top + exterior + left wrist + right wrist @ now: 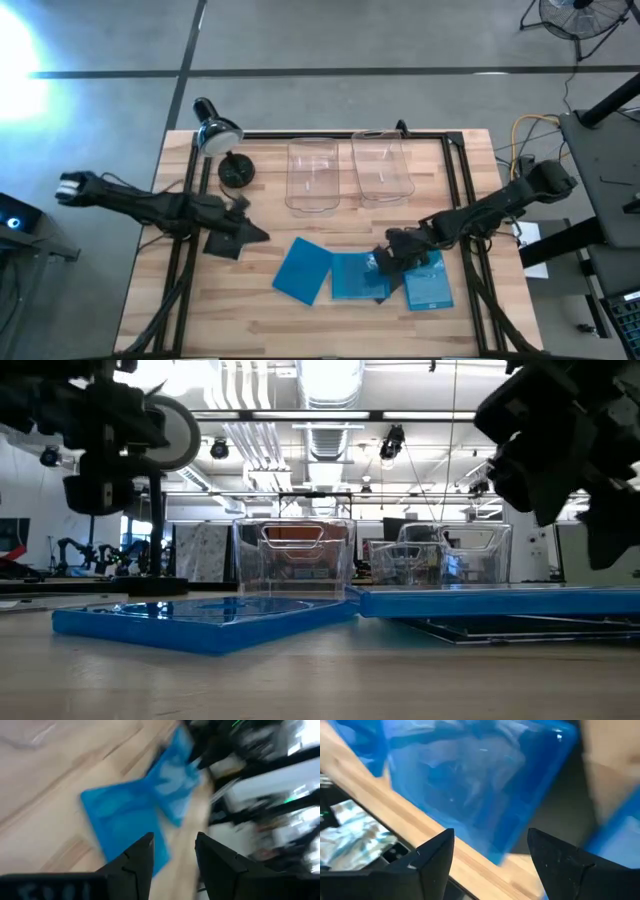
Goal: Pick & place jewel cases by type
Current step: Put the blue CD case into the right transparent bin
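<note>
Three blue jewel cases lie flat on the wooden table: one point(302, 270) left of centre, one point(352, 277) in the middle and one point(430, 285) to the right. A dark case point(520, 628) lies under the blue ones on the right. My left gripper point(258, 233) point(175, 837) hangs left of the left blue case point(125, 815), open with a narrow gap and nothing between its fingers. My right gripper point(383, 262) point(490, 832) hangs open above the middle blue case point(470, 785), slanting down.
Two clear plastic bins point(312, 175) point(382, 168) stand side by side at the far middle of the table. A desk lamp point(215, 130) with a round dark base point(237, 170) stands at the far left. A dark flat shape point(222, 244) lies under my left gripper.
</note>
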`<state>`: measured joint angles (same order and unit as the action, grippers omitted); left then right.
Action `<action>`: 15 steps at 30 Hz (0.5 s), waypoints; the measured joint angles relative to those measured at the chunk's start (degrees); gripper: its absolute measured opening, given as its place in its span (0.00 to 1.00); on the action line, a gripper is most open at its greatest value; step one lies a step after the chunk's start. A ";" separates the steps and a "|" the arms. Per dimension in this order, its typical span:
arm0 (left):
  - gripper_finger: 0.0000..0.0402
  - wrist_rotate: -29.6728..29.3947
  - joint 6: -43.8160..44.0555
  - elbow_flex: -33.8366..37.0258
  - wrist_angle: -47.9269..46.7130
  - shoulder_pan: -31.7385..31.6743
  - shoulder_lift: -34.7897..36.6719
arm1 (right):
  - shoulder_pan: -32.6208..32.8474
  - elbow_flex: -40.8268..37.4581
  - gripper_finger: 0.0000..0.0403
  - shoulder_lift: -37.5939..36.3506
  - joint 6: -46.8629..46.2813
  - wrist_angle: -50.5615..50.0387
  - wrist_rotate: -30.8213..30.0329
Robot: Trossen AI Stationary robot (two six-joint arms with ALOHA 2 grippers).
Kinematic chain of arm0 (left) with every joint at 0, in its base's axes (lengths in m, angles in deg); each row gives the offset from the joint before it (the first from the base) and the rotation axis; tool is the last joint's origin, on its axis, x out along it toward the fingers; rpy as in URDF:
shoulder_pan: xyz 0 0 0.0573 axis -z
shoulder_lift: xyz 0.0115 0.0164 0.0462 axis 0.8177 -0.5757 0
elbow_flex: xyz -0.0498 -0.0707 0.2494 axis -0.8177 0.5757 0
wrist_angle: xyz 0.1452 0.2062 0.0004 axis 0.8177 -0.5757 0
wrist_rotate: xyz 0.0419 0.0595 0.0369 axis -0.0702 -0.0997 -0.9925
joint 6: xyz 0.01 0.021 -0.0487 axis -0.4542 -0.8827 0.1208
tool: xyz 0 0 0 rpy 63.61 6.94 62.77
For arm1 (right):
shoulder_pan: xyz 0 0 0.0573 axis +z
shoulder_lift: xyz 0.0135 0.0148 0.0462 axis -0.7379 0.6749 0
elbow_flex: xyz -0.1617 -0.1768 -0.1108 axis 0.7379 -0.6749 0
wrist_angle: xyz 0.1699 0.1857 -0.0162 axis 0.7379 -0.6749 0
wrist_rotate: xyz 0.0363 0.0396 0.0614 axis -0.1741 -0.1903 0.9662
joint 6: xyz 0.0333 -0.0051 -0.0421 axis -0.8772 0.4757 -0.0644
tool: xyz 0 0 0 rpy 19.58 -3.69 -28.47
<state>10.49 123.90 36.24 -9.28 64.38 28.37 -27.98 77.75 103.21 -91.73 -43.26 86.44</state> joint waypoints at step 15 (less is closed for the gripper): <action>0.26 -4.35 -13.57 -21.47 -13.64 5.37 -27.67 | 6.91 0.85 0.61 3.25 -0.61 -0.24 -10.14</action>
<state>6.14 110.33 14.76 -22.92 69.75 0.70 -21.07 78.59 106.46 -92.33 -43.50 76.30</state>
